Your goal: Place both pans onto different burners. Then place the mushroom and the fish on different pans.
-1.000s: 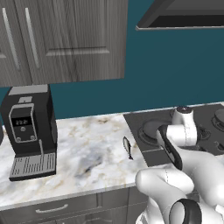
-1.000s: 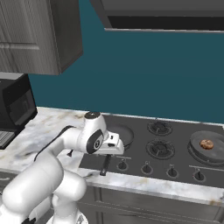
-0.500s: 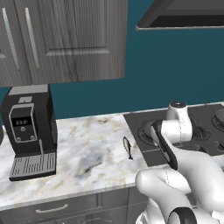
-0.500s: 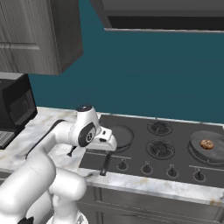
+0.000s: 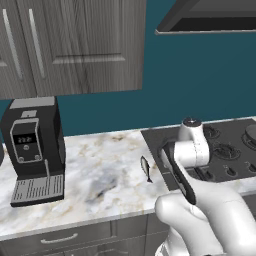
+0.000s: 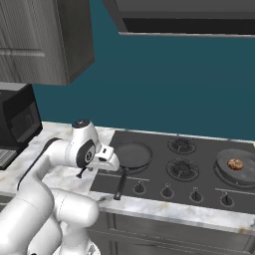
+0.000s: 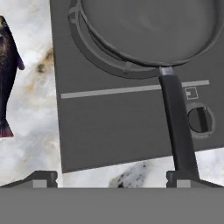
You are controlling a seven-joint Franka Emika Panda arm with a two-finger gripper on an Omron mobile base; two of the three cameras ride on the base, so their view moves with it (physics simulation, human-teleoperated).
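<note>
Fish (image 7: 8, 74) flat on marble counter (image 5: 100, 175), just left of cooktop (image 6: 164, 172); empty pan (image 6: 130, 155) on left front burner (image 7: 94, 54), handle toward knobs; second pan (image 6: 234, 167) on right burner, mushroom (image 6: 235, 164) inside; gripper (image 7: 111, 179) spread wide above pan handle, holding nothing

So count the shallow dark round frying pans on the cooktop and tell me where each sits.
2. One empty dark frying pan sits on the front-left burner beside the arm; the other dark pan, holding the small brown mushroom, is on the far-right burner.
</note>
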